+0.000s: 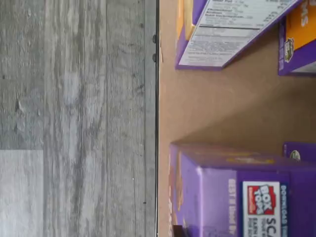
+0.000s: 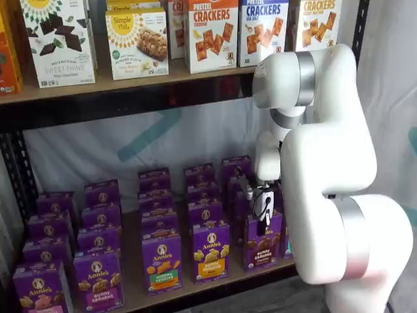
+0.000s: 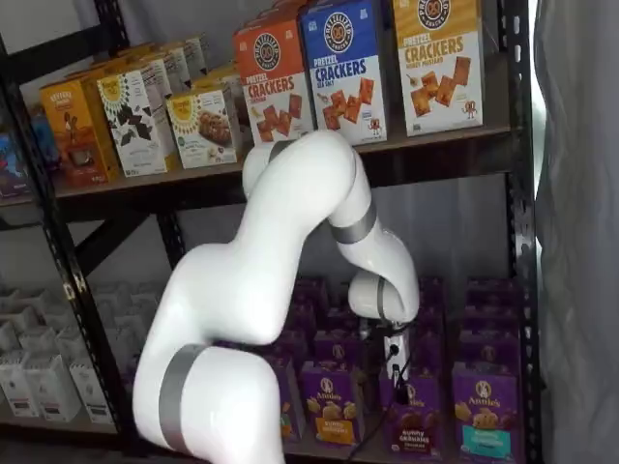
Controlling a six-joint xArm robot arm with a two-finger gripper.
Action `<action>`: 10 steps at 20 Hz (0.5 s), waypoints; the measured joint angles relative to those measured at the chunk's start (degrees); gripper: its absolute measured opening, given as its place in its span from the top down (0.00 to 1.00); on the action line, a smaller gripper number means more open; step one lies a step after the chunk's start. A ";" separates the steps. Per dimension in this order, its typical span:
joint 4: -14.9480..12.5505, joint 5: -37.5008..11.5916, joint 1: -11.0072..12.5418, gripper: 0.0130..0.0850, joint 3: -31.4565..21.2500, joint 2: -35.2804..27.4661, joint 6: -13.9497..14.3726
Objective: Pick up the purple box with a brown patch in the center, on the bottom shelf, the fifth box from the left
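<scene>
The gripper (image 2: 262, 218) hangs at the wrist end of the white arm (image 2: 326, 169), low over the front of the bottom shelf, and its fingers are seen only as a dark shape against the cartons, so I cannot tell whether they are apart or closed. In the other shelf view the gripper (image 3: 395, 362) sits directly above a front-row carton, with a black cable running down beside it.

That carton is the purple box (image 2: 262, 240), upright at the front edge of the bottom shelf (image 2: 195, 292), with a dark brown band reading "bunny grahams" (partly hidden by the gripper in front of it). In a shelf view the same purple box (image 3: 417, 418) stands just under the gripper.

Just beside it toward the middle of the shelf stands a purple carton with a yellow band (image 2: 210, 251), and past that one with a green band (image 2: 161, 262). On its other side is a purple carton with a teal band (image 3: 482, 411). More purple cartons stand in rows behind each of these.

The wrist view looks down on the light brown surface (image 1: 222, 108) at its front edge, with purple carton tops to either side and grey plank floor (image 1: 74, 118) beyond.

Cracker boxes (image 2: 210, 34) line the higher shelf.
</scene>
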State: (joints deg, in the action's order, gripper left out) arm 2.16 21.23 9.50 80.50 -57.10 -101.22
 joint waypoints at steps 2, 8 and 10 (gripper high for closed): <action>-0.09 -0.12 0.01 0.67 -0.14 0.07 0.07; -0.11 -0.10 0.03 0.83 -0.39 0.26 0.09; 0.21 -0.51 -0.04 0.83 -0.67 0.40 -0.16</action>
State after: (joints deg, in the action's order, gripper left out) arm 2.36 20.72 9.46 79.82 -56.70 -101.38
